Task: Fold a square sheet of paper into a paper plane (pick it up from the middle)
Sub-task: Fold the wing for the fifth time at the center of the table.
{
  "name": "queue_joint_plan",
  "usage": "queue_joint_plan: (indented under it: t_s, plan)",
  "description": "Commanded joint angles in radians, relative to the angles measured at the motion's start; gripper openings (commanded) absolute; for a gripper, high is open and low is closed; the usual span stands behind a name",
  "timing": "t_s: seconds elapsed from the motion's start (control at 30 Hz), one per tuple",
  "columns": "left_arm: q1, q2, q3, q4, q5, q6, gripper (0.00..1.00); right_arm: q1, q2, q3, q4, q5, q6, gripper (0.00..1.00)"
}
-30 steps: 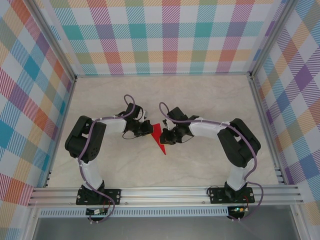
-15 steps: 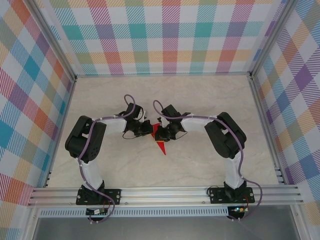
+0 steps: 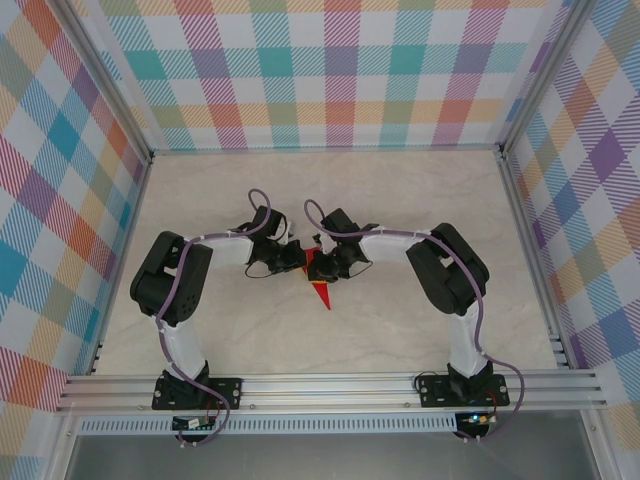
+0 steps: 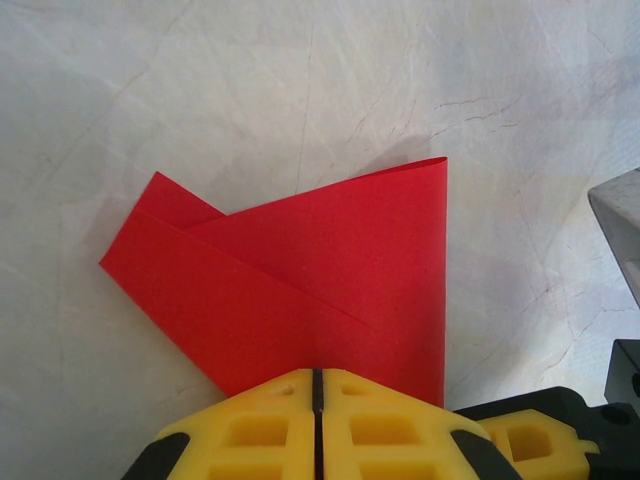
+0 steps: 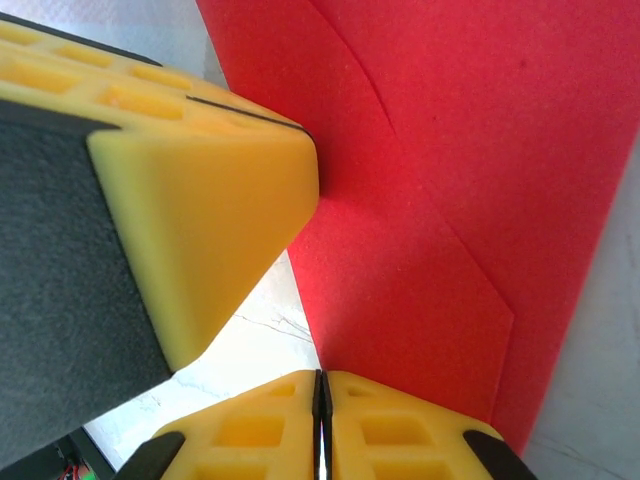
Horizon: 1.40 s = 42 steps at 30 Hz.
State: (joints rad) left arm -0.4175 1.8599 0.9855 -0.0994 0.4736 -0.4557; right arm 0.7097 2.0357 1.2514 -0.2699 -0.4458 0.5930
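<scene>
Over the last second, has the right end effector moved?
Yes. In the top view the right end effector has shifted left, away from the right side rail, closing on the left end effector at the red paper.

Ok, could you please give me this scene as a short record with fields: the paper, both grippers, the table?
paper: red, folded in overlapping layers, pointed, lying on table
left gripper: shut, tips at the paper's edge
right gripper: shut, tips at the paper's edge, close beside left gripper
grip: cannot tell whether either gripper pinches the paper
table: pale, marbled surface
</scene>
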Motion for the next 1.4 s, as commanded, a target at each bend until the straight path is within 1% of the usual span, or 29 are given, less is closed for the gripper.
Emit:
queue_joint_plan:
  t_s: [0.0, 0.2, 0.6, 0.8, 0.9, 0.93, 1.0, 1.03, 1.07, 1.1, 1.17, 1.2, 1.27, 1.37]
  plan:
    - [-0.014, 0.051, -0.003, -0.072, -0.091, 0.009, 0.08, 0.010, 0.018, -0.006, -0.014, -0.001, -0.016, 0.11]
    - [-0.013, 0.063, 0.006, -0.108, -0.151, 0.002, 0.07, 0.017, -0.053, -0.150, -0.016, -0.013, -0.036, 0.10]
    - [-0.013, 0.076, 0.025, -0.118, -0.155, -0.011, 0.06, 0.053, -0.209, -0.336, -0.084, -0.022, -0.090, 0.09]
    - [-0.013, 0.065, 0.051, -0.132, -0.132, -0.006, 0.07, 0.052, -0.298, -0.344, -0.112, 0.024, -0.102, 0.10]
    - [-0.015, 0.042, 0.071, -0.144, -0.115, -0.003, 0.09, 0.053, -0.370, -0.335, -0.115, 0.101, -0.090, 0.13]
    - [-0.017, 0.032, 0.079, -0.148, -0.108, -0.003, 0.10, 0.050, -0.398, -0.333, -0.118, 0.139, -0.084, 0.16]
    - [-0.022, 0.004, 0.096, -0.164, -0.102, -0.008, 0.13, 0.039, -0.453, -0.333, -0.117, 0.219, -0.068, 0.26]
    - [-0.026, -0.012, 0.104, -0.169, -0.102, -0.010, 0.15, 0.030, -0.477, -0.339, -0.114, 0.266, -0.057, 0.32]
    - [-0.032, -0.030, 0.113, -0.186, -0.106, -0.015, 0.17, 0.018, -0.504, -0.345, -0.111, 0.314, -0.046, 0.41]
    - [-0.037, -0.045, 0.121, -0.213, -0.114, -0.020, 0.19, 0.007, -0.524, -0.352, -0.108, 0.353, -0.037, 0.47]
    - [-0.053, -0.087, 0.132, -0.242, -0.143, -0.035, 0.26, -0.019, -0.559, -0.364, -0.100, 0.453, -0.023, 0.60]
    - [-0.061, -0.103, 0.136, -0.257, -0.160, -0.042, 0.28, -0.031, -0.569, -0.371, -0.092, 0.476, -0.025, 0.67]
    - [-0.085, -0.136, 0.144, -0.303, -0.230, -0.064, 0.33, -0.065, -0.575, -0.380, -0.069, 0.504, -0.031, 0.76]
    - [-0.130, -0.162, 0.171, -0.402, -0.375, -0.104, 0.41, -0.111, -0.572, -0.393, -0.037, 0.508, -0.042, 0.86]
